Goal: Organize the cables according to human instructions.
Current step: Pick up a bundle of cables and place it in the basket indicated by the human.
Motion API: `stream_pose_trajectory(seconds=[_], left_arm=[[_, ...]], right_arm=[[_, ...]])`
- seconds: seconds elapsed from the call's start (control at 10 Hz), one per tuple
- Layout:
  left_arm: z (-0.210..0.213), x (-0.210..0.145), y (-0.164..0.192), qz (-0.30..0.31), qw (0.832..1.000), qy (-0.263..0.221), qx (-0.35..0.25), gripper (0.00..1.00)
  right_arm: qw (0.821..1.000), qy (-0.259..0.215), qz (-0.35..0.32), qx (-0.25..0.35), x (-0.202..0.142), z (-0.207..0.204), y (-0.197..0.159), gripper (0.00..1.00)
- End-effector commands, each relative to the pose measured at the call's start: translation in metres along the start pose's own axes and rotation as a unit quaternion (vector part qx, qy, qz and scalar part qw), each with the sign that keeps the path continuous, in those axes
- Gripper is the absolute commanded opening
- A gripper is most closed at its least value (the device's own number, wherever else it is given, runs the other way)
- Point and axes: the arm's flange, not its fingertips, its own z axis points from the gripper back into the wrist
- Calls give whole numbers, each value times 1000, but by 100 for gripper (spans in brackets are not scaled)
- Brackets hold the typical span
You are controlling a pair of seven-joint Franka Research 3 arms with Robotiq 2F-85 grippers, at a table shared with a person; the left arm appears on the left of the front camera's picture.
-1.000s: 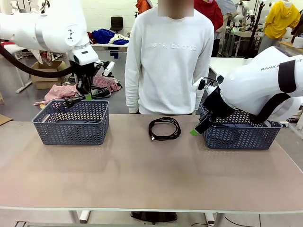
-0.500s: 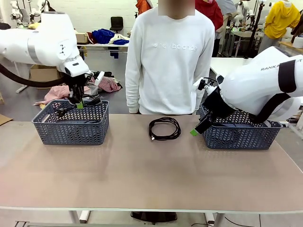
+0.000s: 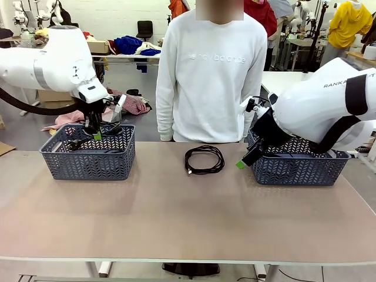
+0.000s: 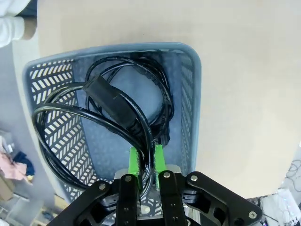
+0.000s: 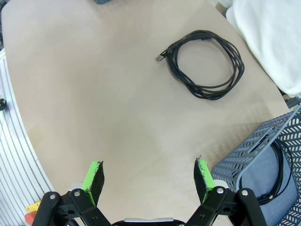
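Held cable: I see a thin black cord (image 4: 109, 96) in a loose loop with a blocky black plug on it. It hangs from the left gripper (image 4: 146, 157) over the left basket (image 4: 193, 94).
Left gripper state: the jaws are closed narrow on the strands of that cord, which pass between the green pads. In the front view the left gripper (image 3: 97, 134) sits at about rim height above the far part of the left basket (image 3: 88, 158).
Cable in left basket: a second black coil (image 4: 167, 101) lies on the basket floor under the held loop. I cannot tell whether the two touch.
Cable on table: a flat round coil (image 3: 187, 160) of several turns lies mid-table, near the far edge and in front of the person (image 3: 211, 76). From the right wrist I see one end of the coil (image 5: 207, 94) sticking out of the ring.
Cable in right basket: a black cord (image 5: 281, 172) curves along the inside of the right basket (image 5: 244, 160).
Right gripper state: the right gripper (image 5: 148, 172) is spread wide and holds nothing. In the front view the right gripper (image 3: 242, 163) hangs just beside the near left corner of the right basket (image 3: 294, 170).
Obstructions: bare table (image 3: 176, 223) lies between the right gripper and the mid-table coil. The right arm covers the far part of the right basket in the front view.
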Motion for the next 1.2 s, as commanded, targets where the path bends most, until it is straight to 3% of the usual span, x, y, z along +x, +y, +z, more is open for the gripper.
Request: stream_pose_trajectory(seconds=[0.0,0.4,0.5,0.6,0.7,0.8,0.9,1.0,1.1], left_arm=[[-6,-1,4,1,1000,-11,8,0],[-15,-1,6,20,1000,-8,10,0],[-17,-2,7,24,1000,-10,10,33],[-18,-2,7,30,999,-14,10,34],[-18,-3,7,37,999,-14,9,52],[-18,-4,7,41,999,-13,8,53],[-17,-5,7,44,999,-13,5,72],[-15,-5,8,44,999,-12,2,73],[-13,-4,9,44,999,-19,-5,91]], right_arm=[[1000,-2,-1,-1,0,1,0,100],[1000,-2,-1,-1,0,1,0,100],[1000,-2,-1,-1,0,1,0,100],[1000,-2,-1,-1,0,1,0,100],[1000,-2,-1,-1,0,1,0,100],[1000,-2,-1,-1,0,1,0,100],[1000,-2,-1,-1,0,1,0,100],[1000,-2,-1,-1,0,1,0,100],[1000,-2,-1,-1,0,1,0,100]])
